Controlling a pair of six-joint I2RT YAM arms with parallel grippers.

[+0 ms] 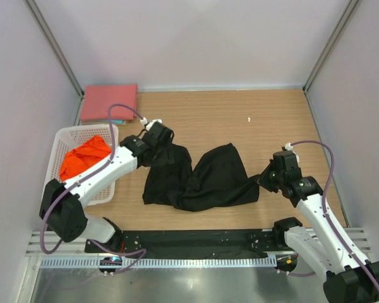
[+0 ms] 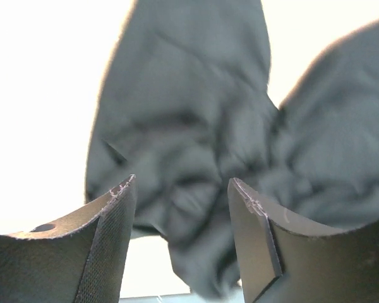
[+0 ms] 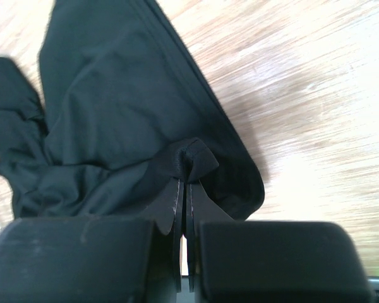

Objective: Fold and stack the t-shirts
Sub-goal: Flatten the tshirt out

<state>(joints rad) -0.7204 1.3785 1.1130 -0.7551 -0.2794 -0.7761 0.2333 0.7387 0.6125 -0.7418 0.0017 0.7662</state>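
My left gripper (image 2: pixel 180 184) is spread, black t-shirt (image 2: pixel 189 101) just past its tips; right gripper (image 3: pixel 186 184) clamps its bunched edge.

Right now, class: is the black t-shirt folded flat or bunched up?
Bunched up: the black t-shirt lies crumpled in two humps, one edge pinched by the right gripper.

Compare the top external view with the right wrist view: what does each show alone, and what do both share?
Top external alone: the orange t-shirt in the white mesh basket, the folded pinkish-red t-shirt, the left gripper. Right wrist alone: the right gripper shut on a bunched fold. Both: the black t-shirt on the wooden table.
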